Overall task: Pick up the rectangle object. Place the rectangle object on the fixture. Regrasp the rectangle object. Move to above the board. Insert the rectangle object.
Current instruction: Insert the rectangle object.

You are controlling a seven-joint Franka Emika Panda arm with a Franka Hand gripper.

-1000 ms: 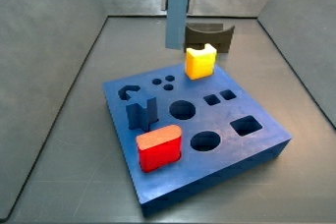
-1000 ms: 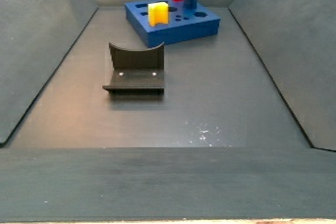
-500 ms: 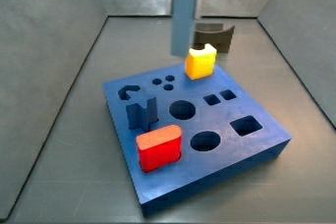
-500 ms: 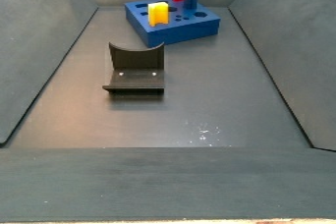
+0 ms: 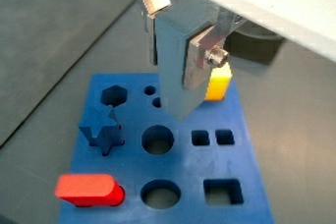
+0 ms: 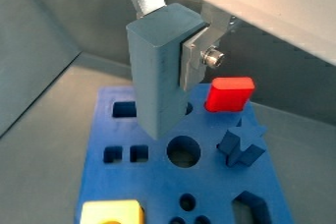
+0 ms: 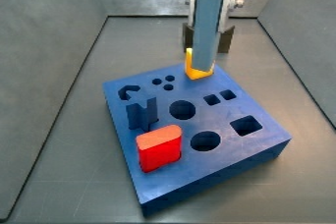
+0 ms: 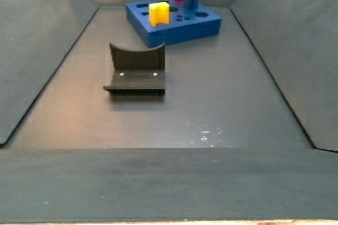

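The board (image 7: 197, 130) carries no legible writing. Above it the gripper (image 6: 184, 41) clamps the rectangle object (image 6: 161, 71) upright over the holes. The fixture (image 8: 134, 69) sits well apart. The red block (image 7: 160, 149), yellow block (image 8: 160, 14) and navy piece (image 5: 102, 136) stand in the board.

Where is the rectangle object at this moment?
The rectangle object hangs upright, clamped in the gripper, above the board in a side view, in front of the yellow block.

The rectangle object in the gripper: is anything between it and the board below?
Nothing visible. The gripper holds the rectangle object upright above the board; in both wrist views only open holes lie beneath its lower end.
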